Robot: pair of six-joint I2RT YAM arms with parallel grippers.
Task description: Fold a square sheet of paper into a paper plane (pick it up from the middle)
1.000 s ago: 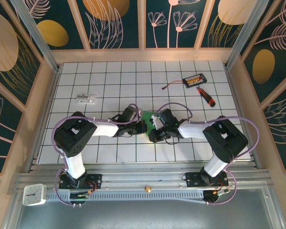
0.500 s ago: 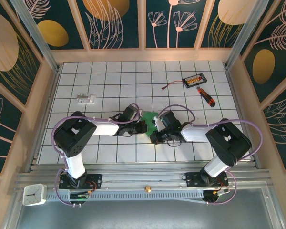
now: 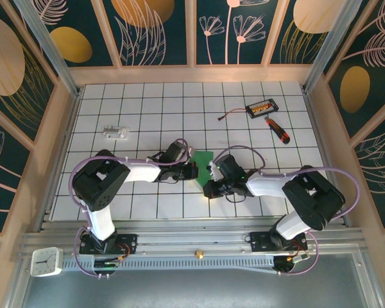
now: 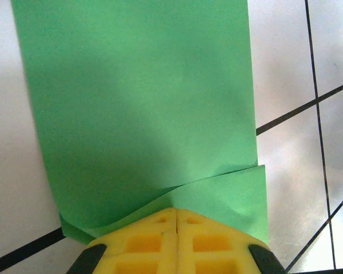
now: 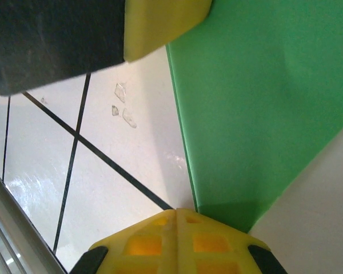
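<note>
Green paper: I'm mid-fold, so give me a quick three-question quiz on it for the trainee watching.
1. True or false: the green paper lies untouched, with both arms parked away from it.
2. Where does the screwdriver lie in the top view? A) at the far right, beside the black box with orange parts B) under the left arm C) on the green paper
3. In one word, how do the left jaws stand in the left wrist view?
Key: 1 false; the left jaws pinch it and the right jaws are shut at its edge. 2 A. 3 shut, on the paper's edge, which buckles just ahead of them.
</note>
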